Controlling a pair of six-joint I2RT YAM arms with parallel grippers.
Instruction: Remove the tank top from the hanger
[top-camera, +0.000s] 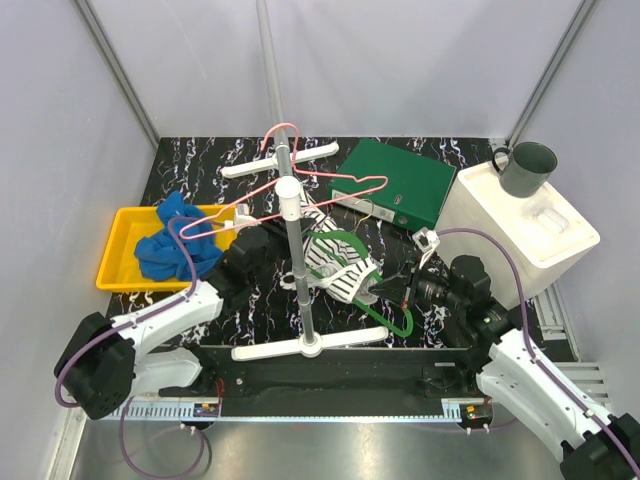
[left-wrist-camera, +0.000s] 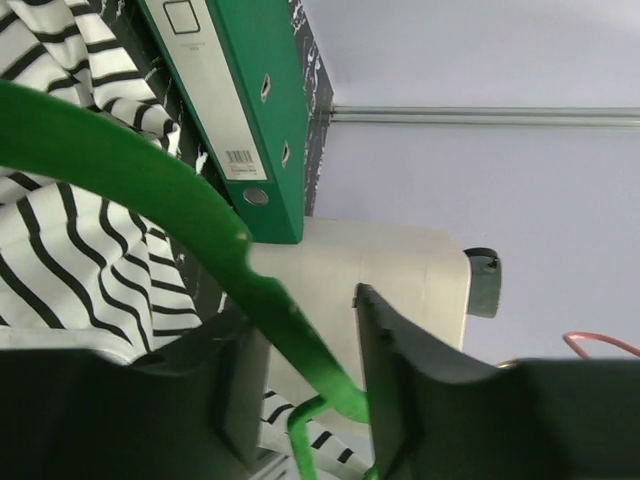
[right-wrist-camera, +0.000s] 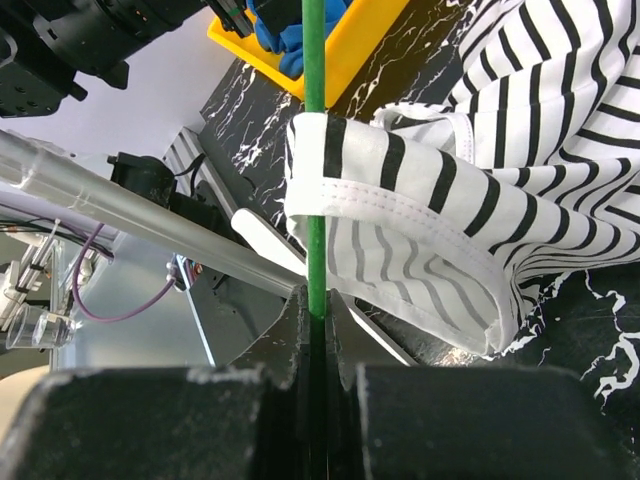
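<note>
While the striped tank top (top-camera: 335, 262) hangs bunched on the green hanger (top-camera: 340, 237) near the middle of the desk, just right of the rack pole (top-camera: 296, 255) and a little toward the near edge, both arms reach in on it from either side. The right gripper (right-wrist-camera: 315, 300) is clenched on the hanger's thin green rod, fingers pressed flat against it with no gap. One hemmed strap of the top is looped round that same rod just above the fingers, and the rest of the cloth spills away to the right in the right wrist view. The left gripper (left-wrist-camera: 303, 310) is released. Its two fingers stand apart and straddle the broad green arm of the hanger, with pale background showing between the arm and one finger, and striped cloth lies just behind. In the overhead view the end of the hanger's arm curls down toward the near edge beside the right wrist. One pink hanger dangles from the top of the rack. A yellow tray (top-camera: 112, 262) holding a blue cloth (top-camera: 175, 240) sits at the left edge — a green binder (top-camera: 400, 180) lies toward the far edge, and a white box (top-camera: 510, 225) with a dark mug (top-camera: 527, 167) on it fills the far right corner.
</note>
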